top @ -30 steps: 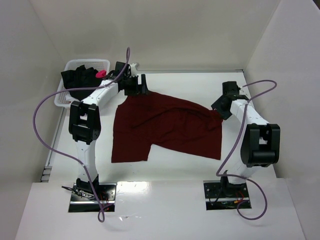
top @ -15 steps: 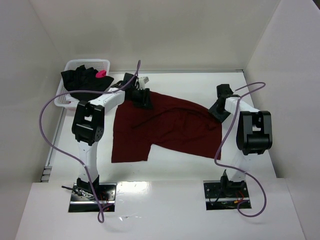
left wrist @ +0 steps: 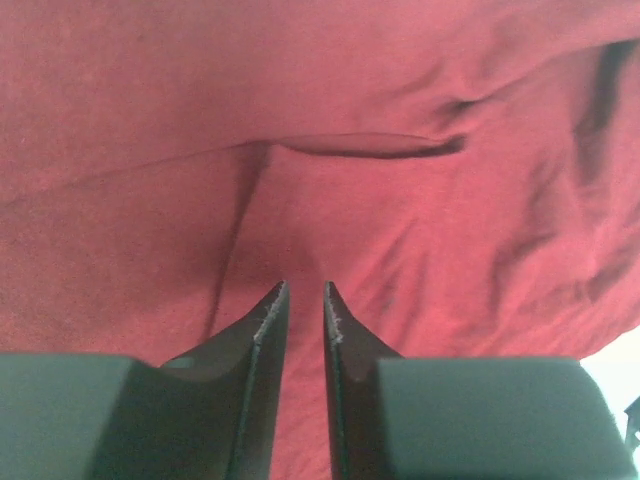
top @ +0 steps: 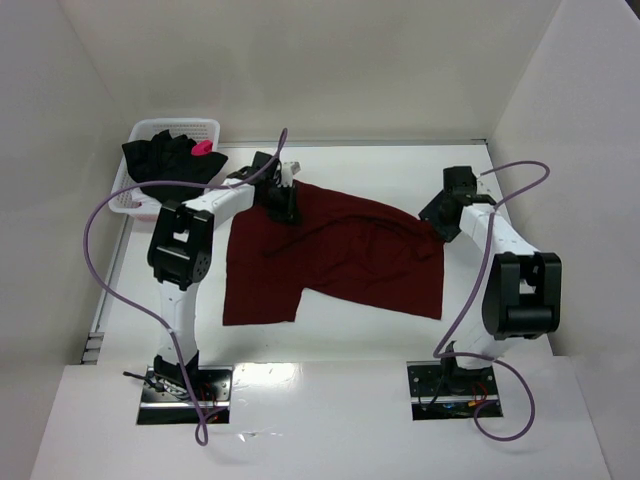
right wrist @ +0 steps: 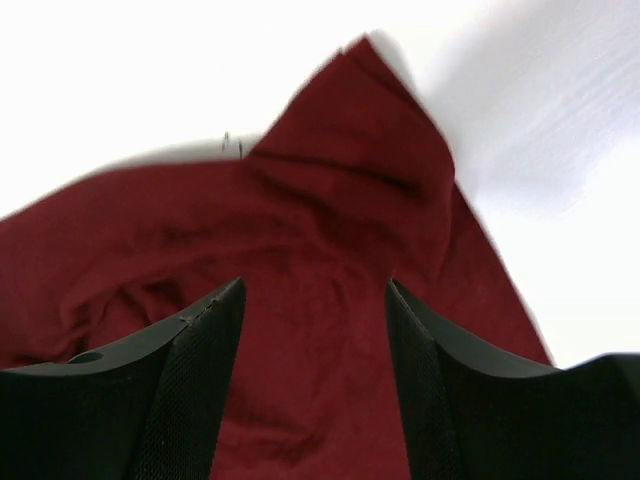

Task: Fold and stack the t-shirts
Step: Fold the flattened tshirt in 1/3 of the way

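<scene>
The maroon t-shirt (top: pixel 335 255) lies spread and wrinkled on the white table. My left gripper (top: pixel 284 206) is down on its far-left part. In the left wrist view the jaws (left wrist: pixel 305 290) stand almost together, with red cloth (left wrist: pixel 330 90) showing in the narrow slit; I cannot tell whether the cloth is pinched. My right gripper (top: pixel 438 216) hovers at the shirt's far-right corner, and its fingers (right wrist: pixel 315 285) are wide apart over the maroon cloth (right wrist: pixel 340 200) with nothing between them. The black t-shirt (top: pixel 160 162) with a pink mark (top: pixel 201 148) is bunched in the basket.
The white mesh basket (top: pixel 205 126) sits at the far-left corner of the table (top: pixel 370 165). White walls close in the table at the back and on both sides. Purple cables loop off each arm.
The left gripper's jaws closed from wide open to a narrow slit as it came down onto the shirt's far-left part. The right arm swung inward and back; its jaws stayed apart.
</scene>
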`<state>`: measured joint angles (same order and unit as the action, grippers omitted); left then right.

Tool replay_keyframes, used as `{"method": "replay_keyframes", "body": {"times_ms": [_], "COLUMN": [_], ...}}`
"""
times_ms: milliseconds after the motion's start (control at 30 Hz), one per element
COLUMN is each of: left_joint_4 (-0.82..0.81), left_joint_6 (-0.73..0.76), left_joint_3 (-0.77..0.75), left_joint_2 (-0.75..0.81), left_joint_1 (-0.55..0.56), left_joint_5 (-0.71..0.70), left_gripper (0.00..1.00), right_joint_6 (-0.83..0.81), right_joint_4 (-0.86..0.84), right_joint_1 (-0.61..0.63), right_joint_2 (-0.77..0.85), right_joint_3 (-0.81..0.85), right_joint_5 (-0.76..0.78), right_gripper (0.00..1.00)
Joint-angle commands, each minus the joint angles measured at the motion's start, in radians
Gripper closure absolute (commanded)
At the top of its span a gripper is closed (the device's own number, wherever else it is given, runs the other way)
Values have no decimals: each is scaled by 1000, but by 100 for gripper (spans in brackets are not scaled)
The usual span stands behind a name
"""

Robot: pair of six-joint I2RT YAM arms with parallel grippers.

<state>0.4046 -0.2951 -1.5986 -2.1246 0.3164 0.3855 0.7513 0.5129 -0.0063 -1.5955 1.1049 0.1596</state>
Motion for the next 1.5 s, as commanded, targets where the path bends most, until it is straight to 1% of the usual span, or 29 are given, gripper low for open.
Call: {"method": "replay_keyframes", "body": {"times_ms": [0, 100, 133, 167, 200, 300, 367, 467, 500, 533, 633, 733, 767, 867, 900, 1000, 1100, 1233, 1333, 1433, 1467], "left_joint_4": [34, 45, 54, 54, 54, 63, 63, 73, 73, 73, 82, 82, 82, 82, 82, 82, 82, 82, 82, 82, 82], "left_joint_6": [-13, -22, -22, -22, -22, -22, -22, -22, -22, -22, -22, -22, -22, -22, -22, -22, -22, -22, -22, -22, -22], "left_joint_3": [-17, -40, -40, -40, -49, -49, -49, -49, -49, -49, -49, -40, -40, -40, -40, -31, -31, -21, -21, -21, -21], "left_joint_2": [-43, -55, -55, -64, -64, -64, -64, -64, -64, -64, -64, -64, -64, -73, -74, -74, -74, -74, -74, -74, -74], "left_joint_1": [-4, -4, -4, -4, -4, -4, -4, -4, -4, -4, -4, -4, -4, -4, -4, -4, -4, -4, -23, -33, -33], "left_joint_5": [-33, -42, -42, -42, -51, -51, -51, -60, -60, -60, -60, -60, -60, -60, -60, -60, -60, -51, -42, -42, -42], "left_gripper": [74, 79, 80, 83, 83, 88, 90, 94, 94, 96, 98, 98, 98, 98, 98, 99, 99, 99, 99, 99, 99], "right_joint_6": [26, 26, 26, 26, 26, 26, 26, 26, 16, 16, 5, 5, 5, 5, -4, -4, -15, -24, -33, -33, -33], "right_joint_4": [4, -5, -5, -5, -5, -14, -14, -14, -14, -14, -14, -4, -4, 42, 56, 108, 153, 165, 183, 184, 162], "right_joint_1": [-1, -1, 9, 9, 20, 43, 52, 52, 52, 52, 52, 52, 52, 52, 52, 52, 6, -50, -78, -87, -87], "right_joint_2": [37, 37, 37, 37, 26, -18, -38, -69, -69, -79, -89, -101, -101, -101, -89, -58, -26, 47, 78, 88, 88], "right_joint_3": [-65, -109, -109, -120, -129, -129, -129, -119, -106, -106, -96, -86, -76, -62, -48, -18, -8, 3, -28, -40, -53], "right_joint_5": [-54, -84, -84, -84, -84, -84, -75, -66, -57, -45, -34, -11, 0, 41, 53, 104, 130, 141, 141, 150, 132], "right_gripper": [36, 38, 40, 40, 41, 42, 42, 47, 50, 55, 61, 75, 84, 95, 100, 100, 100, 100, 100, 100, 100]}}
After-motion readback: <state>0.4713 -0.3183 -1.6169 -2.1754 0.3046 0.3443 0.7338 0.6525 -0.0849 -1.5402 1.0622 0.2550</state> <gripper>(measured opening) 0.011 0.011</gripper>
